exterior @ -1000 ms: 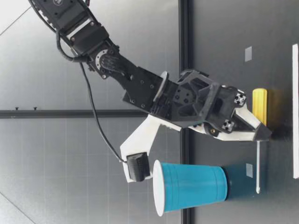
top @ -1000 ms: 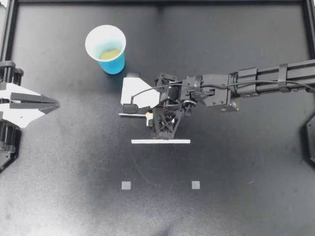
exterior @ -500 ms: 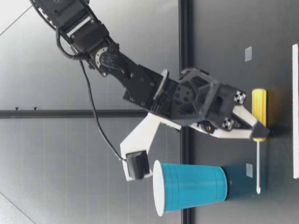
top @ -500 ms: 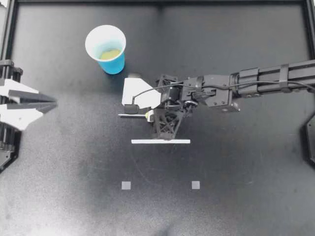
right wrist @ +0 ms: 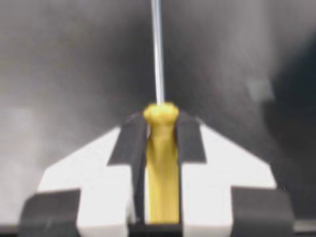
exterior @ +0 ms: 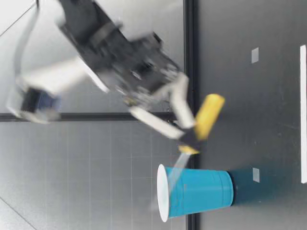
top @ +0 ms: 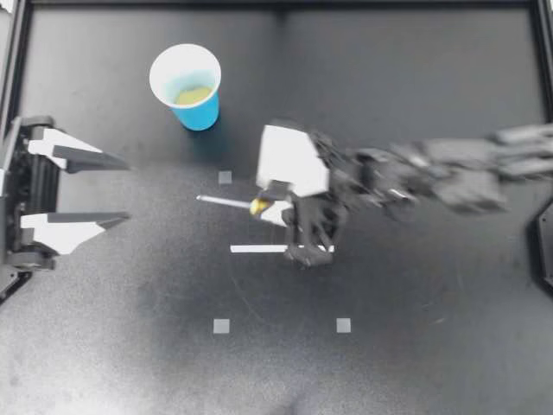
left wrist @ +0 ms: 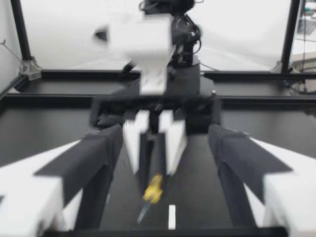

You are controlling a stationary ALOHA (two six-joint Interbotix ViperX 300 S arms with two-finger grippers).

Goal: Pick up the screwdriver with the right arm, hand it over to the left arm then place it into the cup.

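My right gripper [top: 266, 207] is shut on the yellow handle of the screwdriver [top: 226, 202], whose thin shaft points toward my left arm. In the low view the screwdriver [exterior: 207, 116] hangs tilted above the table, tip up near the rim of the blue cup [exterior: 196, 191]. The right wrist view shows the handle [right wrist: 162, 168] clamped between both fingers [right wrist: 128, 148]. My left gripper [top: 125, 191] stands open at the table's left edge, facing the screwdriver. From the left wrist its fingers [left wrist: 94, 158] spread wide, with the screwdriver [left wrist: 153, 187] well ahead. The blue cup [top: 186, 85] stands upright at the back left.
A white tape strip [top: 259, 249] lies under my right gripper. Small grey squares [top: 222, 326] mark the black table nearer the front. A black frame [top: 276, 3] borders the table. The right arm is blurred.
My right gripper shut on the screwdriver's handle and lifted it off the table, tilting it. My left gripper opened wide and came inward from the left edge.
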